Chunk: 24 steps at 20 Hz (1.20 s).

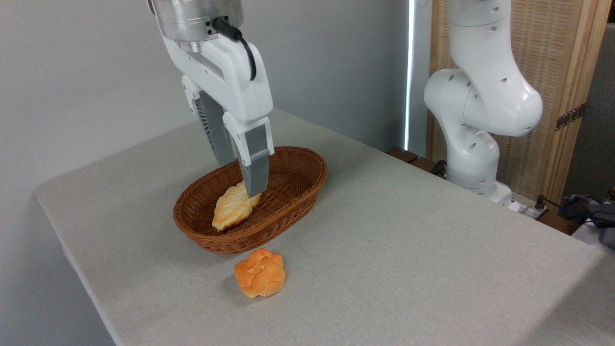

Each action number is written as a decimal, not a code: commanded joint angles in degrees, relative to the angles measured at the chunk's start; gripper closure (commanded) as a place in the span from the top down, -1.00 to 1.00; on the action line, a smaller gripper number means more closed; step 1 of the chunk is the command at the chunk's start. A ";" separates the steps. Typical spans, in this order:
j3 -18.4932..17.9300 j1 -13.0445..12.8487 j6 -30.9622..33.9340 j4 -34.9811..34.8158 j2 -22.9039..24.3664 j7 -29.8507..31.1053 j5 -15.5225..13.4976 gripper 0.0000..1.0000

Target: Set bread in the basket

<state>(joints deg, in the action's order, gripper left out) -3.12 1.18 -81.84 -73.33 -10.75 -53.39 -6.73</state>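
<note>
Above the basket (293, 190), the gripper (247, 185) hovers over a pale bun (234, 206); it holds nothing.

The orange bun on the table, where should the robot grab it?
Probably straight from above, pinching the orange bun across its round middle. It sits flat and alone on the table, just in front of the basket, so its sides are free.

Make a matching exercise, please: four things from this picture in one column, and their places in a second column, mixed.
Things
1. orange bun
2. pale bread
3. basket
4. hand

Places
A. above the basket, over the pale bread
B. on the table, in front of the basket
C. inside the basket
D. on the table, behind the orange bun

Pairs: 1-B, 2-C, 3-D, 4-A
</note>
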 commanded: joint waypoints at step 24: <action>-0.40 -0.48 1.34 -0.24 0.12 4.25 0.22 1.00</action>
<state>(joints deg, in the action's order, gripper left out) -3.08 0.76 -79.63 -73.34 -10.59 -51.75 -7.82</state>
